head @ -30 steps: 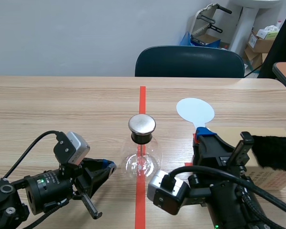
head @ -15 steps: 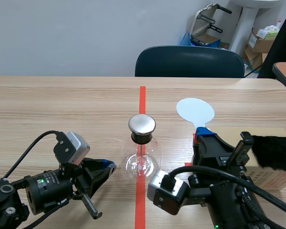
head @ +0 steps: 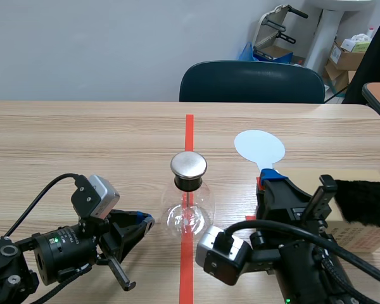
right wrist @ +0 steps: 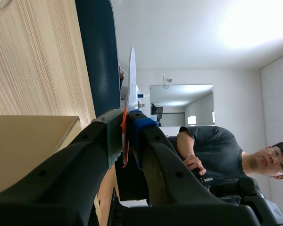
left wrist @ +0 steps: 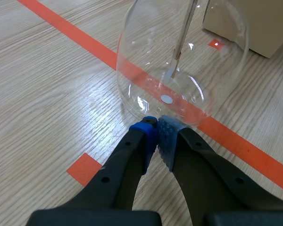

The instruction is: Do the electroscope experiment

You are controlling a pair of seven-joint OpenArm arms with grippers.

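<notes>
My right gripper (head: 270, 177) is clamped on the handle of the paddle (head: 259, 147). Its long axis runs straight ahead of my fingers and its pale disc faces up toward the far side of the tabletop (head: 82, 139). The electroscope (head: 189, 201) stands on the red centre line, and its metal cap (head: 189, 165) lies to the left of the disc and a little nearer me, so I judge the coming move is a sideways swing leftward. The room between disc and cap looks open. The cardboard box (head: 353, 235) with the black fur cloth (head: 365, 201) sits on my right, away from that path. My left gripper (head: 144, 220) rests low with its fingers together on nothing, just beside the glass base; whether it touches, I cannot tell.
</notes>
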